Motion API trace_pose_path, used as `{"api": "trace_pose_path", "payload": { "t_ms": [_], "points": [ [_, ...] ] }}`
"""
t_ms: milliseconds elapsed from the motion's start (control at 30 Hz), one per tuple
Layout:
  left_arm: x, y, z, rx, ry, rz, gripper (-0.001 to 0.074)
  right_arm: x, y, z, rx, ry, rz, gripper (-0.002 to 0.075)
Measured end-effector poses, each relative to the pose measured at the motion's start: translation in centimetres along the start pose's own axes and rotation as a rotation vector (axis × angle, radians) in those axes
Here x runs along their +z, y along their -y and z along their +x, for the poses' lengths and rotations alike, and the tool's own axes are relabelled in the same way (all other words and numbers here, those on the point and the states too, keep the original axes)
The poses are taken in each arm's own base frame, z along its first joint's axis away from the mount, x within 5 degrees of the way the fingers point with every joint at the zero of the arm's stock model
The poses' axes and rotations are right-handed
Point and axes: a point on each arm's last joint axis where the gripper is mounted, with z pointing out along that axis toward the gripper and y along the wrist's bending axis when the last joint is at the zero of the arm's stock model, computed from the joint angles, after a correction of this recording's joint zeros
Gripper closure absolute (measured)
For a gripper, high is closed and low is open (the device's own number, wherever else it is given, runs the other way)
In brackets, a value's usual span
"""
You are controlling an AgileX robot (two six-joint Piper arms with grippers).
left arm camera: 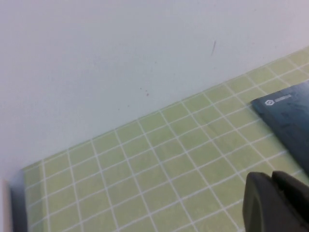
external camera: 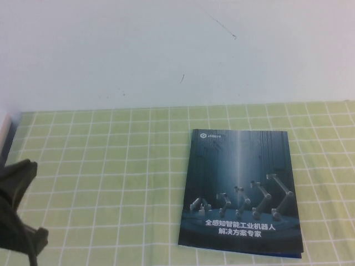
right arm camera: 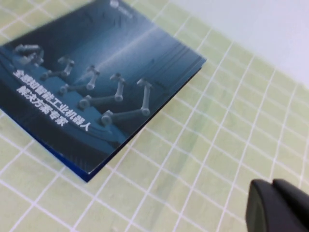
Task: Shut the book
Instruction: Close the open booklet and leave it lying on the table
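Observation:
A thin dark blue book [external camera: 241, 191] with robot arms and white Chinese lettering on its cover lies flat and closed on the green checked mat [external camera: 111, 166], right of the middle. The left wrist view catches one cover corner of the book [left arm camera: 289, 113]. My left gripper [left arm camera: 273, 180] hangs shut and empty over bare mat, well left of the book; its arm [external camera: 16, 210] shows dark at the lower left. In the right wrist view most of the book [right arm camera: 96, 82] shows. My right gripper [right arm camera: 272, 186] is shut on nothing, apart from the book's edge.
A pale plain surface [external camera: 166, 50] begins where the mat ends at the back. A white strip [external camera: 4, 133] stands at the mat's far left edge. The mat [right arm camera: 203, 159] carries only the book.

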Motion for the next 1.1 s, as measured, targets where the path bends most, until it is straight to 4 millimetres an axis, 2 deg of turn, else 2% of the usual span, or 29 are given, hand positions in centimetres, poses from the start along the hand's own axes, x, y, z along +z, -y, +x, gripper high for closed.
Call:
{"api": "trace_pose_path", "payload": {
  "t_ms": [100, 233, 367, 1100],
  "points": [
    [-0.6, 0.6, 2.3, -0.002, 0.071, 0.044, 0.0739, -1.2, -1.1, 1.1, -0.009, 0.059, 0.034, 0.0729],
    [-0.6, 1.2, 4.3, -0.009, 0.111, 0.088, 0.0739, -2.1, -2.4, 2.7, 0.038, 0.097, 0.038, 0.0729],
    [-0.2, 1.6, 5.8, -0.043, 0.096, 0.111, 0.0739, -2.8, -2.9, 3.2, 0.034, 0.145, 0.062, 0.0729],
    [-0.2, 1.8, 6.1, -0.057, 0.107, 0.125, 0.0739, -3.0, -3.0, 3.2, 0.041, 0.156, 0.065, 0.0729]
  ]
}}
